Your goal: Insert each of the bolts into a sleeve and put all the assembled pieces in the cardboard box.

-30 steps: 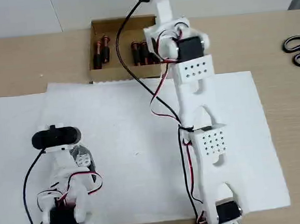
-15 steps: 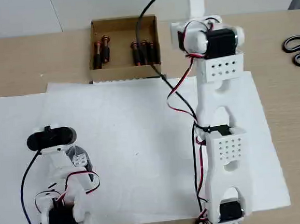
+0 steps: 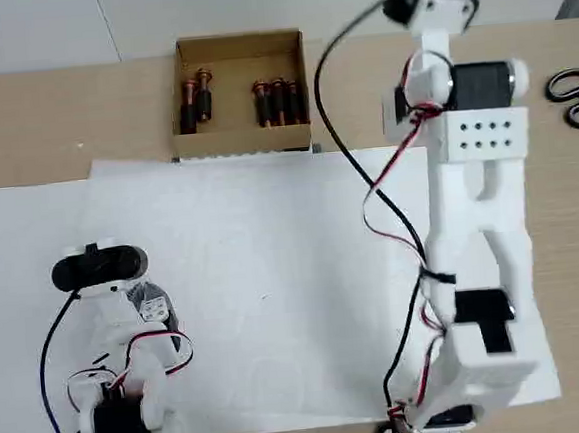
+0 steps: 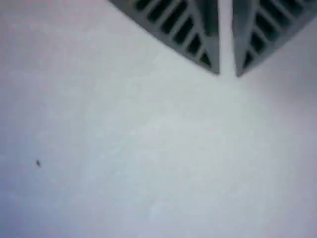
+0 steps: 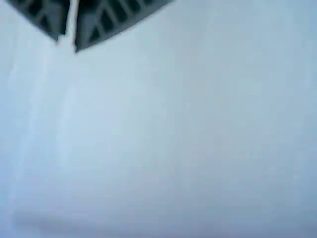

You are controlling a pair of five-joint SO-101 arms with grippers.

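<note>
While the cardboard box [image 3: 246, 140] sits on the bare desk [image 3: 41, 116] at the far side, just beyond the far edge of a big white sheet of paper [image 3: 264, 279], five bolts in their sleeves lie inside it. Two of them [image 3: 198, 98] lie side by side near the box's left wall, and the other three [image 3: 278, 101] lie in a tight row towards its right wall, with a bare strip of box floor between the two groups. All five point roughly along the same line, from the near wall to the far wall. The left arm [image 3: 118, 390] is folded up at the near left corner of the paper. In its wrist view the left fingers [image 4: 193, 25] are grey and ribbed, drawn together with only a thin slit between them, holding nothing, just above white paper that carries one small dark speck [image 4: 38, 162]. The right arm [image 3: 471, 222] stretches along the right side of the paper, its far end past the paper's edge, to the right of the box and apart from it. The right fingers [image 5: 104, 20] are likewise closed to a narrow slit and grip nothing, with a pale plain surface behind them. A pair of scissors [image 3: 573, 96] lies on the desk at the right edge, well apart from the box.
</note>
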